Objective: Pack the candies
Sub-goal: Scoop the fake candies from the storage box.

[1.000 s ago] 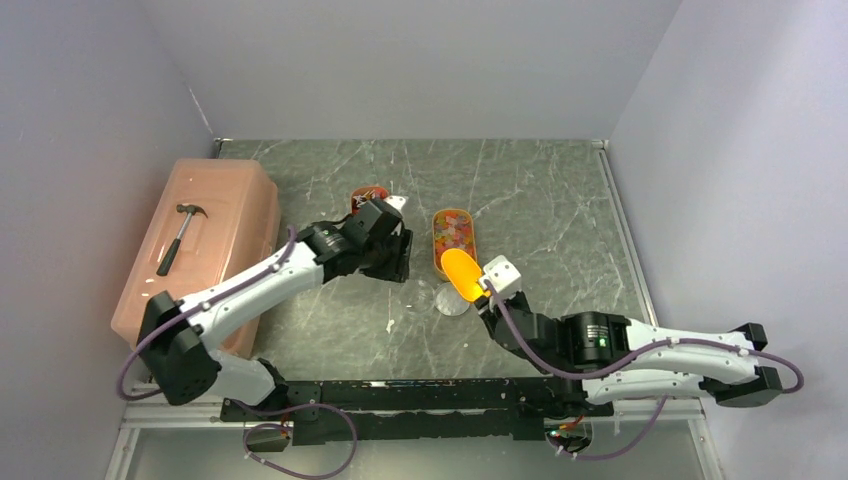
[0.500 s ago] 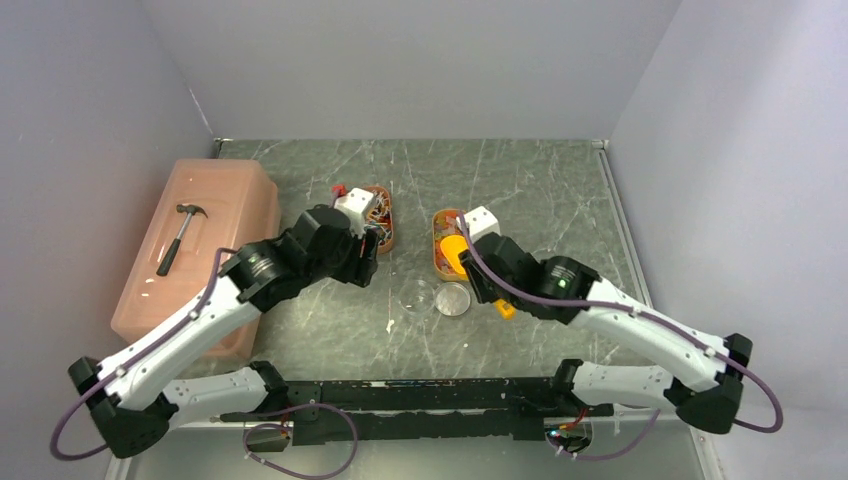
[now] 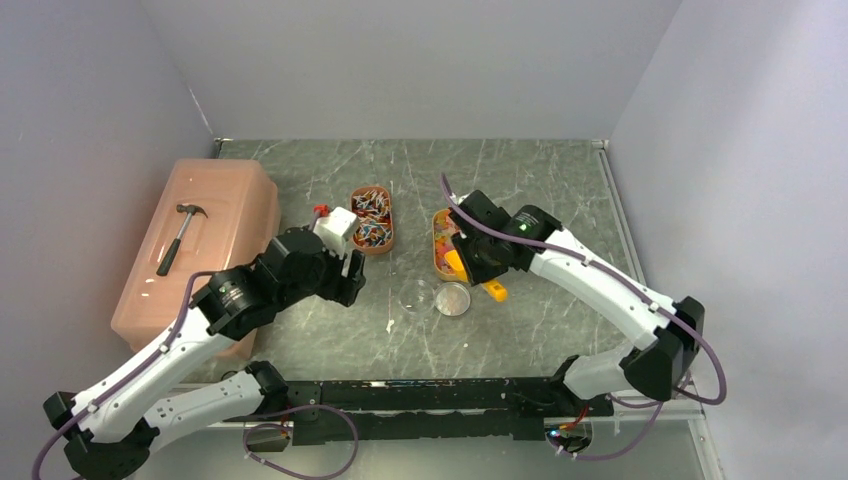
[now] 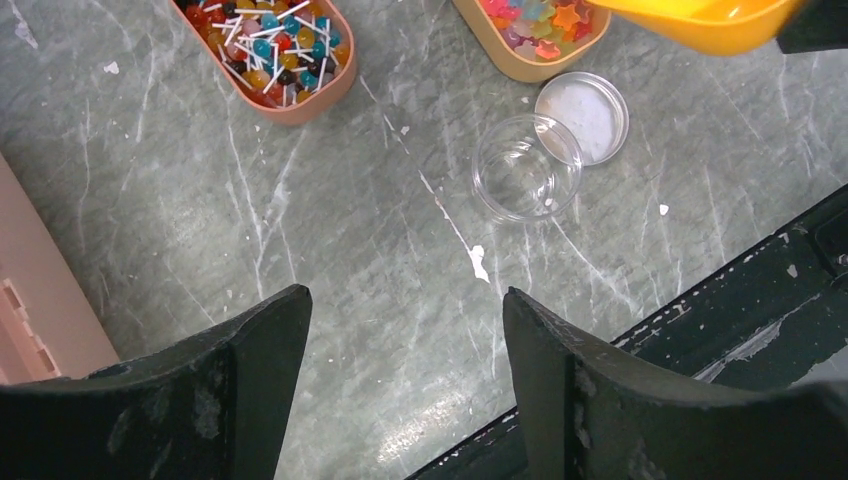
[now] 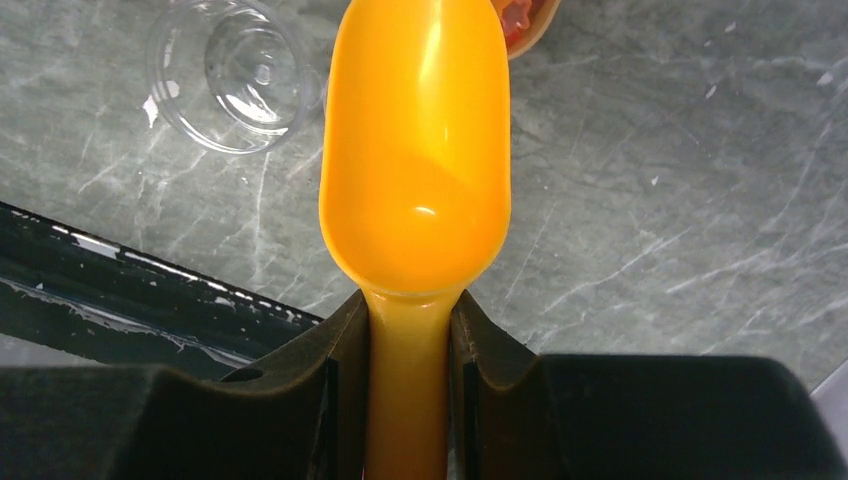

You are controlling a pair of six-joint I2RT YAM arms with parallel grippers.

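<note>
R hand [image 5: 410,330] grips empty scoop [image 5: 415,150]; L hand [image 4: 405,330] wide, holding nothing.
Candies [image 4: 540,25] lie just beyond scoop tip; best dip shallow, lift level, then tip into clear jar [image 4: 525,167] nearby.

Bright, even light; sharp focus (shadows faint).

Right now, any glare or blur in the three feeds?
Top external: even light, sharp. Left wrist: sheen on the table low in frame, left gripper dark and soft. Right wrist: small highlight on the scoop, right gripper blurred.
</note>
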